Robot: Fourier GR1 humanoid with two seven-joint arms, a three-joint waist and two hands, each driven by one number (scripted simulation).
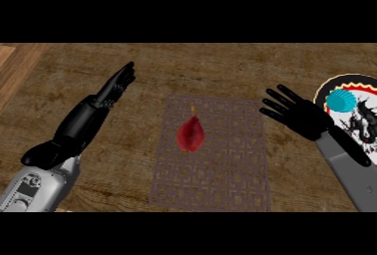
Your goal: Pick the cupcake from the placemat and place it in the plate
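Cupcake [341,100] already sits on plate [366,84] at 3 o'clock, off placemat [221,169]; right hand [300,115] beside it, fingers spread, empty; left hand [117,85] straight-fingered at 10 o'clock.

The tabletop [221,64] lies bare along its far side, so there is open passage across it above the placemat [213,169]. On the placemat only a red, pointed thing [191,134] lies, left of middle; the mat's right half and near end are free. The left hand [117,84] stands with straight fingers left of the mat, apart from it, with a bare strip between. The right hand [298,114], fingers spread, sits between the mat's right edge and the plate [366,144], blocking that gap. A blue cupcake [340,101] takes the plate's upper left part.
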